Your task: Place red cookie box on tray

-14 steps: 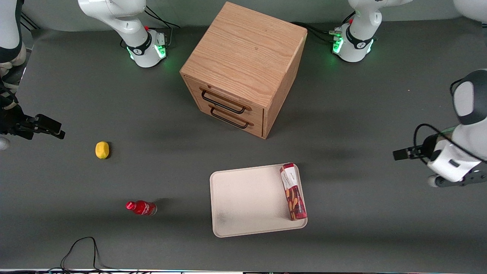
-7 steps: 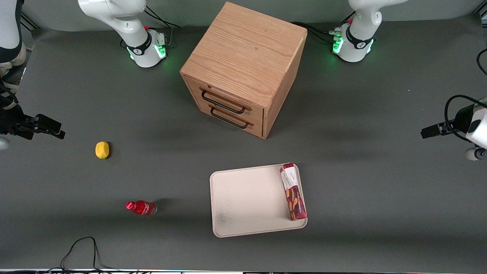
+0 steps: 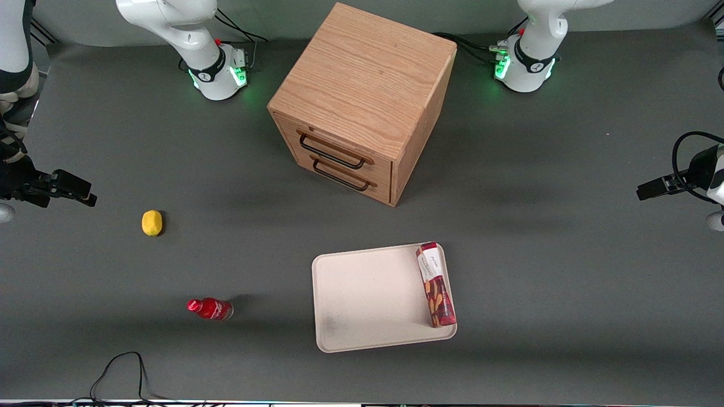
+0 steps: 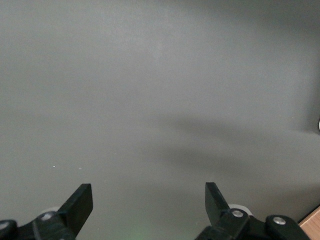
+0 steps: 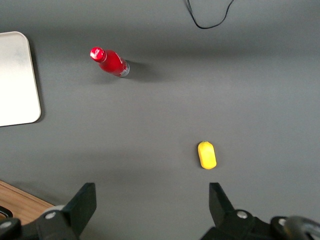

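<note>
The red cookie box [image 3: 435,284] lay flat on the tray [image 3: 362,299], along the edge toward the working arm's end of the table [image 3: 565,316], its white-labelled end pointing toward the wooden drawer cabinet [image 3: 362,102]. The left arm's gripper [image 4: 149,200] hung above bare table at the working arm's end, well apart from the tray, its fingers [image 4: 80,202] spread wide and holding nothing. Judged from this layout, the placing looked done, and the step in hand was the arm's clearing away; doing it well would mean travelling high and away from the tray so nothing nudged the box, which sat close to the rim. A small red bottle [image 3: 210,308] and a yellow lemon-like object [image 3: 151,223] lay toward the parked arm's end, untouched.
</note>
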Available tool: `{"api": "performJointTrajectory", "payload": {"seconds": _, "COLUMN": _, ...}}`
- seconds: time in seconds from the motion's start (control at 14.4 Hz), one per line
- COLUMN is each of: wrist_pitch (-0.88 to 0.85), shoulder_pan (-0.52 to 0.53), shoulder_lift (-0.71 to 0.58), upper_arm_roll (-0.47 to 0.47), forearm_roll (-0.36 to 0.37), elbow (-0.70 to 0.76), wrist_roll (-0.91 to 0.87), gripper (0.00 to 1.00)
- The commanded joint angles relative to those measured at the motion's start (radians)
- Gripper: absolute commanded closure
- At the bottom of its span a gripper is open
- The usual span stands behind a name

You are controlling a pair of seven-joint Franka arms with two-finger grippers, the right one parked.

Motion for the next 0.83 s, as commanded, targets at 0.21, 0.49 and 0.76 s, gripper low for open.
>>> {"api": "performJointTrajectory", "payload": {"seconds": 0.21, "wrist_pitch": -0.025, "shoulder_pan": -0.069, "shoulder_lift": -0.007, "upper_arm_roll": 0.039, "forearm_roll": -0.004, "elbow": 0.052, "wrist_roll": 0.011, "gripper": 0.0}}
{"api": "performJointTrajectory", "payload": {"seconds": 0.49, "wrist_pitch": -0.028, "shoulder_pan": -0.083, "shoulder_lift": -0.001, "upper_arm_roll": 0.039, "forearm_roll": 0.003, "elbow": 0.077, "wrist_roll": 0.007, "gripper": 0.0}}
{"api": "performJointTrajectory", "payload": {"seconds": 0.76, "wrist_pitch": -0.028, "shoulder_pan": -0.077, "shoulder_lift": 0.002, "upper_arm_roll": 0.039, "forearm_roll": 0.0, "elbow": 0.08, "wrist_roll": 0.01, "gripper": 0.0}}
